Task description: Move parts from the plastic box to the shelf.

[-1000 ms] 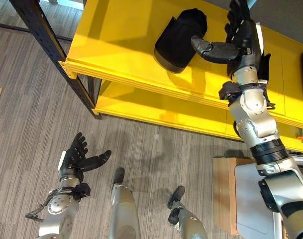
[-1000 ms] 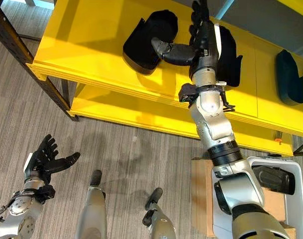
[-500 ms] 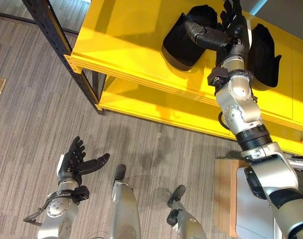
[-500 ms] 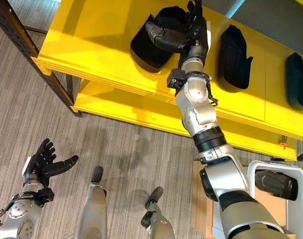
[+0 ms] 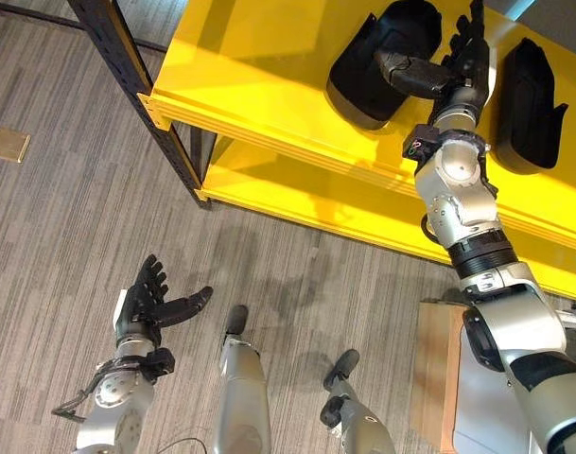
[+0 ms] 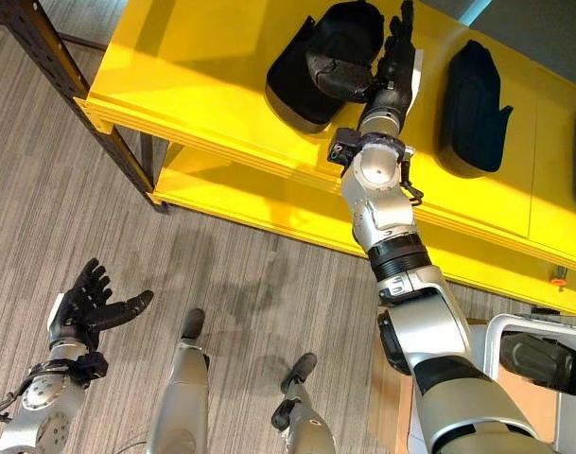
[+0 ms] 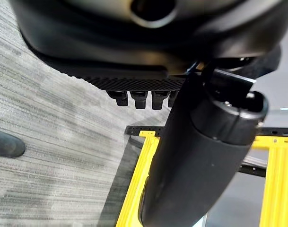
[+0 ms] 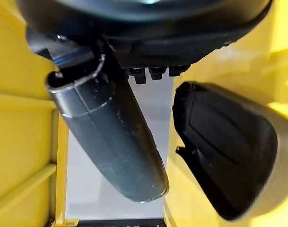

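No readable writing shows on anything. The yellow shelf (image 5: pixel 269 57) carries at least three black moulded parts, among them a broad, rounded part (image 5: pixel 377 61) and, apart from it, a narrower part (image 5: pixel 529 90). The right hand (image 5: pixel 458 66) hangs between these two, fingers straight, thumb stretched over the rounded part. The left hand (image 5: pixel 146 303) hovers over the floor, fingers spread, holding nothing.

At least three parts on the shelf (image 5: pixel 259 76): left part (image 5: pixel 377 57), then middle part, then right part (image 5: pixel 532 90), well apart. Right robot hand (image 5: pixel 462 61) up between the first two (thumb over the left part). Left robot hand (image 5: pixel 148 303) low above the floor (image 5: pixel 61 218), left of the shelf.
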